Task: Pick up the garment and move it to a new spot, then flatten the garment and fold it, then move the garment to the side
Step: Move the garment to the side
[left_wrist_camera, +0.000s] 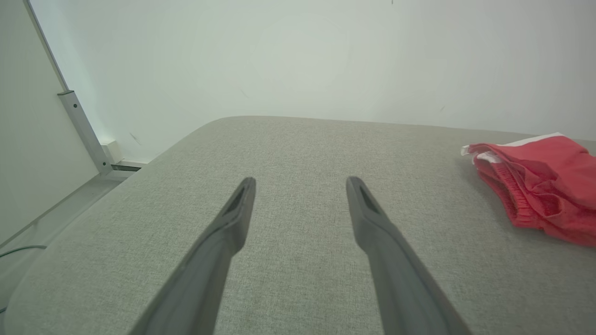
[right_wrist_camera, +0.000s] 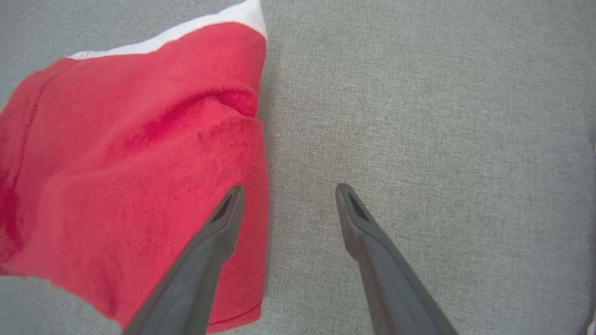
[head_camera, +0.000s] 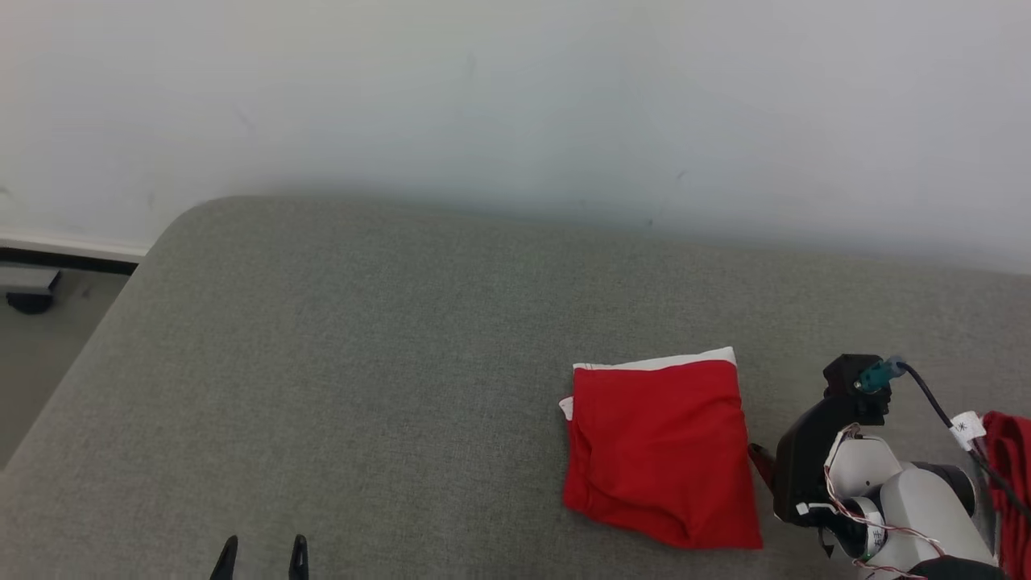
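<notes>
The red garment [head_camera: 660,451] lies folded in a rough square on the grey upholstered surface [head_camera: 362,362], towards its right part, with a white band along the far edge. The right gripper [right_wrist_camera: 289,187] is beside the right edge of the garment and its two fingers are spread apart with nothing between them; in the right wrist view one finger is over the red cloth and the other is over the bare grey fabric. The left gripper [left_wrist_camera: 301,182] is also wide open and holds nothing, well apart from the garment. A small white tag [head_camera: 964,428] hangs on the cable at the right arm [head_camera: 813,459]; its dark mark is too small to read.
</notes>
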